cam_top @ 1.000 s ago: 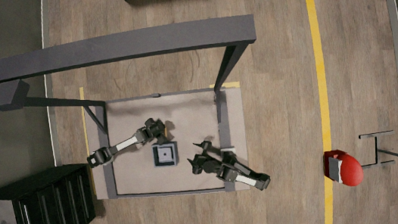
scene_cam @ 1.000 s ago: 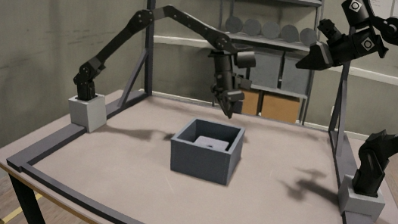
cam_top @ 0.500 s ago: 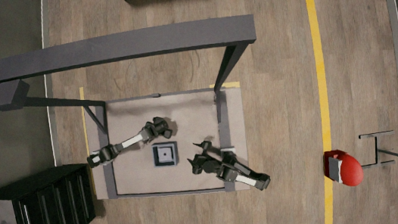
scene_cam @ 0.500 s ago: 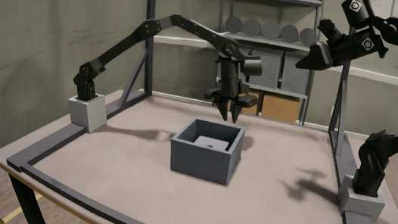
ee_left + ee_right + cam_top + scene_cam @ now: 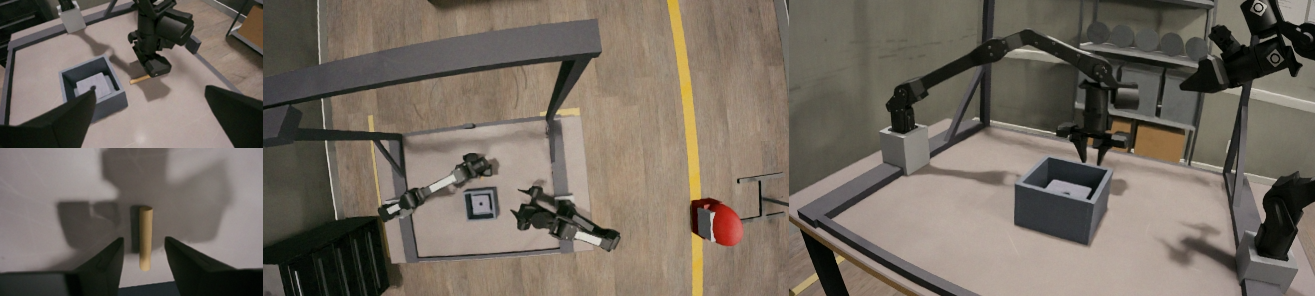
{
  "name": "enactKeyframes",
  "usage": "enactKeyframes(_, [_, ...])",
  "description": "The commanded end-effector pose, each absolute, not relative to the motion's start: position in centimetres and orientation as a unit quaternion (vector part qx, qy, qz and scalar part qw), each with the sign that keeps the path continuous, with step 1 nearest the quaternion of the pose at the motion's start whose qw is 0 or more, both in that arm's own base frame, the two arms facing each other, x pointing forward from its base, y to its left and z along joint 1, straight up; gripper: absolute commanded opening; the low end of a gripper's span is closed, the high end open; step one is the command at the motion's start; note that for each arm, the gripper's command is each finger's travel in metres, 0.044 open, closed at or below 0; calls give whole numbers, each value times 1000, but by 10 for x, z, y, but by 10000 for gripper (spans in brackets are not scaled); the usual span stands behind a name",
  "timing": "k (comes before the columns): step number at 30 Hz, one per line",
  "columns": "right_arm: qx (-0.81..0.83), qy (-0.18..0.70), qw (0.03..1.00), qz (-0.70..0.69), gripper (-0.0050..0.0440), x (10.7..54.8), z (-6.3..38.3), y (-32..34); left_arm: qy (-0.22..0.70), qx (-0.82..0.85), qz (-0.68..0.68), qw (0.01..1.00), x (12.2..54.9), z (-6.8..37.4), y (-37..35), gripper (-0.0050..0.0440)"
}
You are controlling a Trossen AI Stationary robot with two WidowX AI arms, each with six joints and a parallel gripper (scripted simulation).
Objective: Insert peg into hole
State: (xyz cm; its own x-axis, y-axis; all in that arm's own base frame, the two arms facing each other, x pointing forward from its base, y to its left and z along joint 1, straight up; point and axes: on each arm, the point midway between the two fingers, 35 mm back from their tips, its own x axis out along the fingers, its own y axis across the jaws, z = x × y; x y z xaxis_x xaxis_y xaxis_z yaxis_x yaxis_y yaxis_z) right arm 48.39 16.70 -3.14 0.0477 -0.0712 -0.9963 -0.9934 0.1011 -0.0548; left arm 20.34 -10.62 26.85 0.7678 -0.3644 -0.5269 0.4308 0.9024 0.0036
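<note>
The tan peg (image 5: 145,237) lies flat on the table just behind the open grey box (image 5: 1063,197); it also shows in the left wrist view (image 5: 139,79). The plate with its hole (image 5: 94,85) sits on the box floor. My right gripper (image 5: 1091,150) points straight down over the peg. Its fingers stand on either side of the peg with gaps, open and not gripping. My left gripper (image 5: 1189,85) is open and empty, high above the table's right side, well away from the box.
Raised dark rails edge the table (image 5: 849,195). The arm bases stand on grey blocks at the far left (image 5: 905,147) and near right (image 5: 1264,265). Frame posts (image 5: 986,60) rise at the back, with shelving (image 5: 1149,45) behind.
</note>
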Motion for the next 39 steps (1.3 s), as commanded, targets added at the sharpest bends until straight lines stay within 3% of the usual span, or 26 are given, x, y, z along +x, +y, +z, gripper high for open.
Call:
enactKeyframes(1, [-513,510,533,439,170,492,-7,170,262,58,-211,940,203,273,-106,440])
enactKeyframes(23, [-510,517,528,440,170,499,-63,167,262,58,-211,940,203,273,-106,440])
enactKeyframes(27, [-511,513,532,439,110,501,-57,167,262,58,-211,940,203,273,-106,440])
enactKeyframes(31, [-512,513,532,439,110,500,-57,168,262,58,-211,940,203,273,-106,440])
enactKeyframes(39, [-514,507,538,436,57,500,-46,169,262,58,-211,940,203,273,-106,440])
